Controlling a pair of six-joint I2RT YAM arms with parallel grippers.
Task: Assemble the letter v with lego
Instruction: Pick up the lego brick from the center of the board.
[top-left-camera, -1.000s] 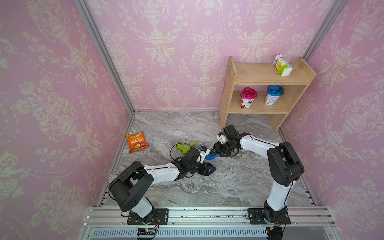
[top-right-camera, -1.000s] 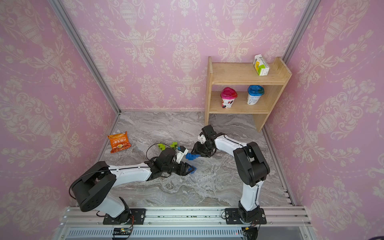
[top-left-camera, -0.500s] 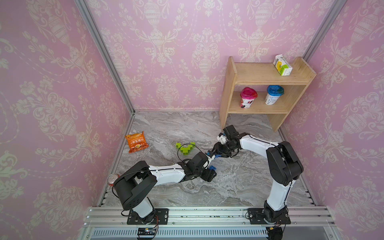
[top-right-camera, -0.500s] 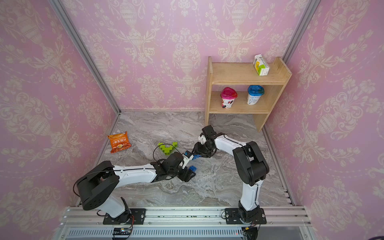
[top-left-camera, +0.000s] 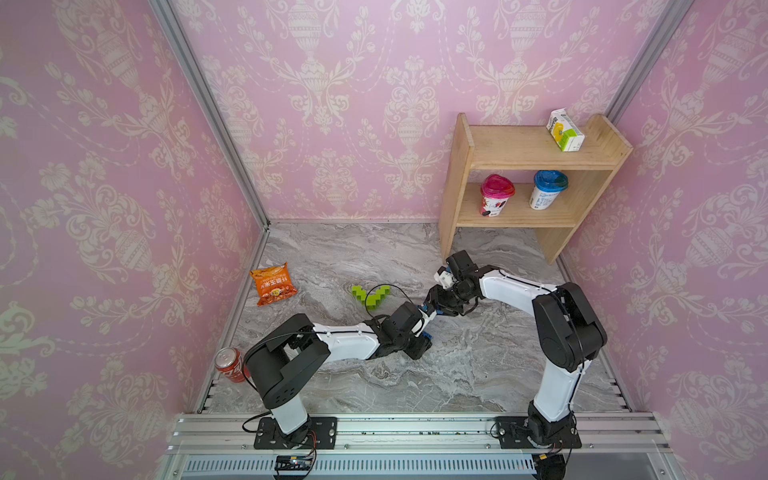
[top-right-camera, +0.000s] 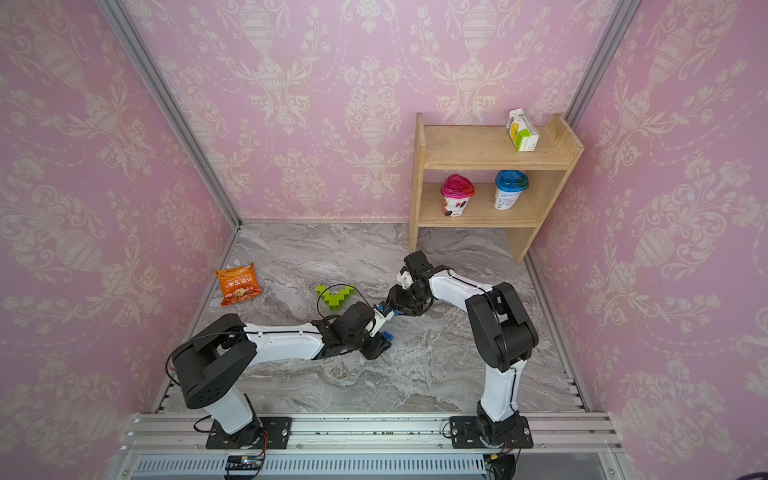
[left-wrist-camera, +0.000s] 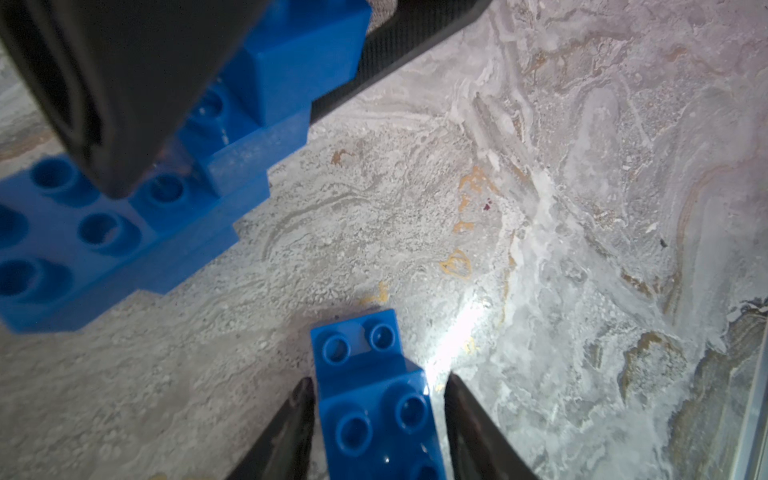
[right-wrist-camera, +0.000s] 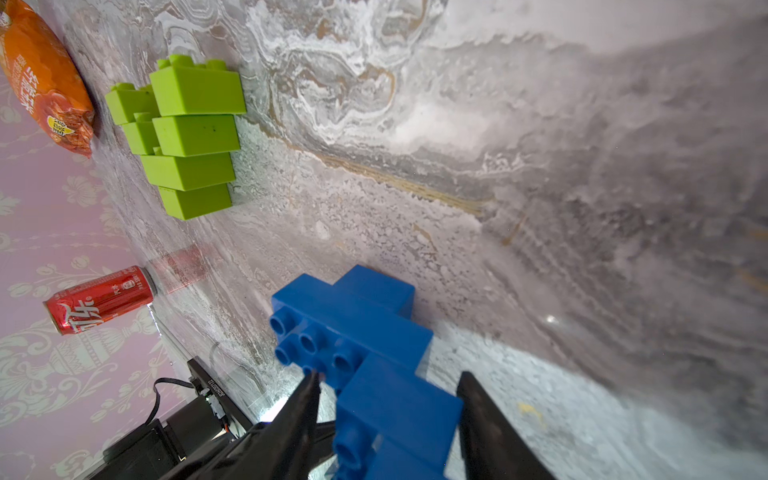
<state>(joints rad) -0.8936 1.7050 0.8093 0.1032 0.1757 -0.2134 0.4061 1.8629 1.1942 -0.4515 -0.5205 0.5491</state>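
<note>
The left arm (top-left-camera: 349, 345) lies low and long across the grey desk (top-left-camera: 457, 374), reaching to the middle. The right arm (top-left-camera: 511, 291) bends down to meet it. The right pincer (right-wrist-camera: 390, 374) pinches a blue lego stack (right-wrist-camera: 353, 320) shaped like steps. A small blue brick (left-wrist-camera: 357, 345) sits between the fingers of the left pincer (left-wrist-camera: 378, 378). One finger touches it, but I cannot tell if it is squeezed. In both top views the pincers hide most of the blue lego. The green lego V (top-left-camera: 374, 300) lies on the desk just behind them, with a black cable (top-left-camera: 376, 286) across it. The wooden shelf (top-left-camera: 519, 145) holds two cups (top-left-camera: 496, 199) below and a carton (top-left-camera: 565, 129) on top.
</note>
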